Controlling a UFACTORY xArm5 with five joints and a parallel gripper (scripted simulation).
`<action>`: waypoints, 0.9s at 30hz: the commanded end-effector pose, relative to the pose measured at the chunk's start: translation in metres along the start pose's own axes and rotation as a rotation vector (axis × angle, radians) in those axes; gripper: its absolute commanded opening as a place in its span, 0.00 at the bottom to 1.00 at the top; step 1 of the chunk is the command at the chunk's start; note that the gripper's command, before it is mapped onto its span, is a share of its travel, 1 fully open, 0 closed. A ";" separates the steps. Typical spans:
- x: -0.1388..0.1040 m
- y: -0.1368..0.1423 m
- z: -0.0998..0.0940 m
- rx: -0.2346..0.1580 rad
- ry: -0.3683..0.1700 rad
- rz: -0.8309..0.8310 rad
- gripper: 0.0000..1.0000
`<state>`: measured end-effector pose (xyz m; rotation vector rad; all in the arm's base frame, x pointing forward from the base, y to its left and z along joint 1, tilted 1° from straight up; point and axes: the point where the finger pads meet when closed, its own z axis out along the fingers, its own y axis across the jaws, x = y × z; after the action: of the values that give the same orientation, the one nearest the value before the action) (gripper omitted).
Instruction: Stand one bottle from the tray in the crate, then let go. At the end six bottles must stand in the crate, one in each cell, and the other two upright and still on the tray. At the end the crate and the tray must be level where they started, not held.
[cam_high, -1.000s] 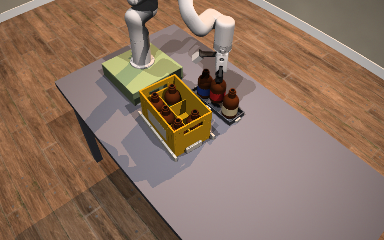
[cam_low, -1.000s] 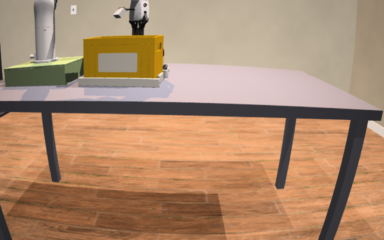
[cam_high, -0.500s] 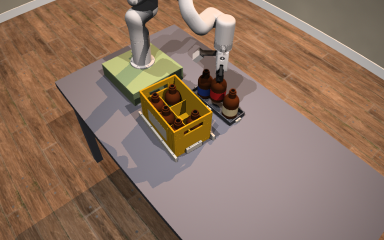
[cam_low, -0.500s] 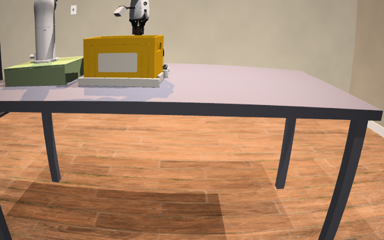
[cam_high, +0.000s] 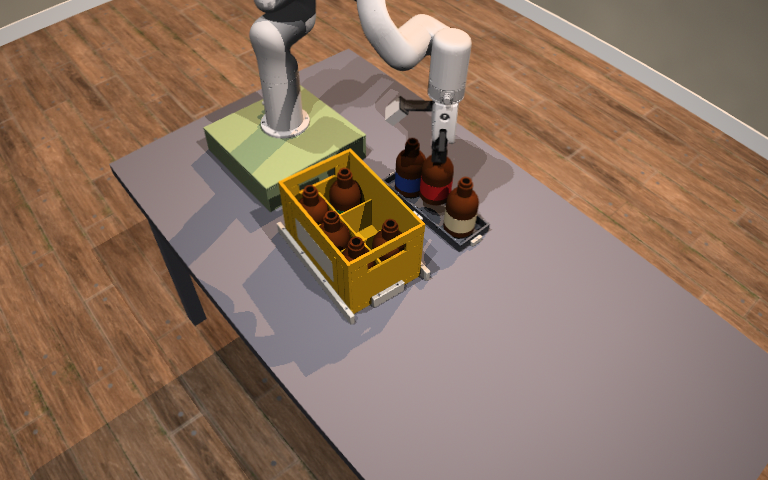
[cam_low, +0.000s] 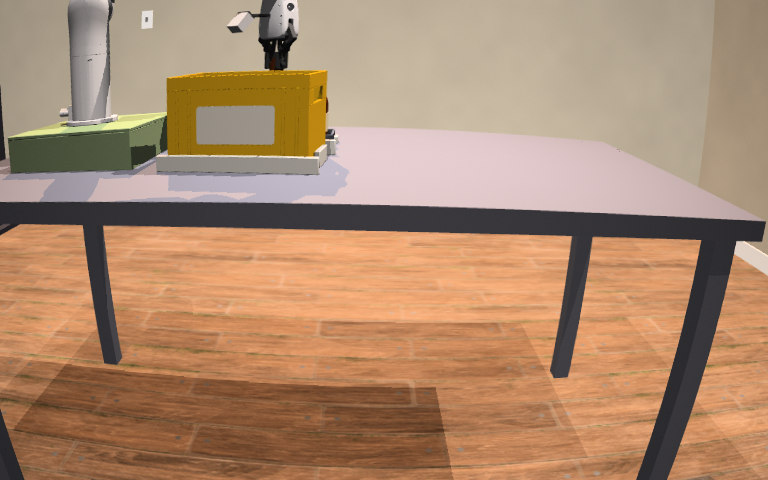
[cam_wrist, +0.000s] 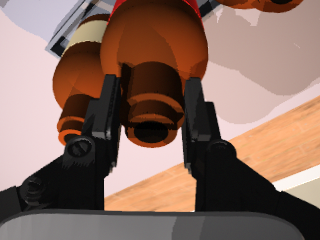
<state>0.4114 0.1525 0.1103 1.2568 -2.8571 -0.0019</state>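
Note:
My gripper is shut on the neck of the red-labelled brown bottle, which hangs upright a little above the dark tray; the wrist view shows its neck between my fingers. A blue-labelled bottle and a cream-labelled bottle stand on the tray beside it. The yellow crate stands left of the tray and holds several brown bottles; one cell on its tray side is empty. In the exterior view the gripper shows just above the crate, which hides the tray.
The arm's green base block stands behind the crate. A pale frame with stops surrounds the crate's foot. The crate's walls and dividers rise about as high as the bottles' necks.

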 end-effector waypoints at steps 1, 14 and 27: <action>-0.001 -0.001 -0.002 0.002 -0.004 0.000 0.00; -0.001 -0.001 -0.004 0.002 -0.004 0.000 0.00; -0.001 -0.001 -0.016 0.002 -0.004 0.000 0.00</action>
<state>0.4118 0.1520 0.1208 1.2568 -2.8572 -0.0019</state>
